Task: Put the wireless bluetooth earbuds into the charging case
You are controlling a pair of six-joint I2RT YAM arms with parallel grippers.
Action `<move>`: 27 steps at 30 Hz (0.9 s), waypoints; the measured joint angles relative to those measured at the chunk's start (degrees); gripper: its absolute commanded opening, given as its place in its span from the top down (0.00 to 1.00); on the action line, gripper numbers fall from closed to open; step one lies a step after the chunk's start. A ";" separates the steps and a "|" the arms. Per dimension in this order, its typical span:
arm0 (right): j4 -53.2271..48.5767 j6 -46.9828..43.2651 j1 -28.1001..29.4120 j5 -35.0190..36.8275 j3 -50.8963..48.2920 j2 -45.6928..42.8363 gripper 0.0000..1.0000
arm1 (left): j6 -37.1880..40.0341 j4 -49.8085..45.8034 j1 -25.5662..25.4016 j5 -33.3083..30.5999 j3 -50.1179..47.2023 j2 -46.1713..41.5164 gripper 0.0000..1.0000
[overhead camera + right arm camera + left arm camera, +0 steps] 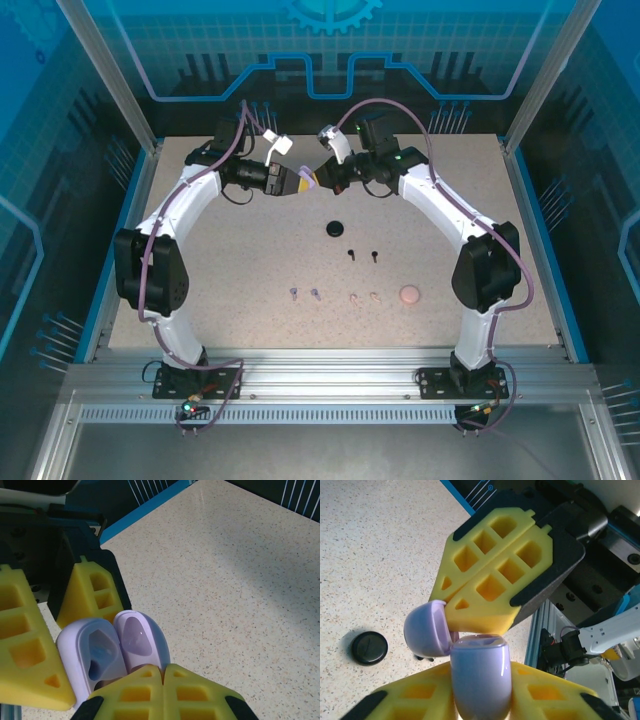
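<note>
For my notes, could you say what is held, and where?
Left gripper holds the open lilac case by its base; the shut right gripper holds nothing.

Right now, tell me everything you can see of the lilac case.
The lilac case is a small, rounded, glossy shell, plastic by its look, hinged open with its lid swung aside. Both halves show a moulded hollow; I see no earbud inside. It is held off the table, clamped between the left fingers, while the shut right fingers touch it at the lid.
</note>
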 measured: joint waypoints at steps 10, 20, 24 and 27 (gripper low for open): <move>-0.44 0.83 -0.46 3.06 0.22 -0.48 0.52 | -1.77 2.16 0.04 0.46 -1.66 -0.98 1.00; 1.01 6.60 0.55 5.07 -10.03 -13.46 0.40 | -15.93 22.64 3.82 -1.51 -18.97 -12.22 1.00; 1.70 9.46 2.49 8.11 -15.32 -18.49 0.39 | -21.79 30.53 5.16 -3.54 -24.87 -18.58 1.00; 1.86 11.80 5.88 11.67 -19.04 -20.20 0.38 | -25.55 35.76 5.14 -5.75 -28.96 -24.39 1.00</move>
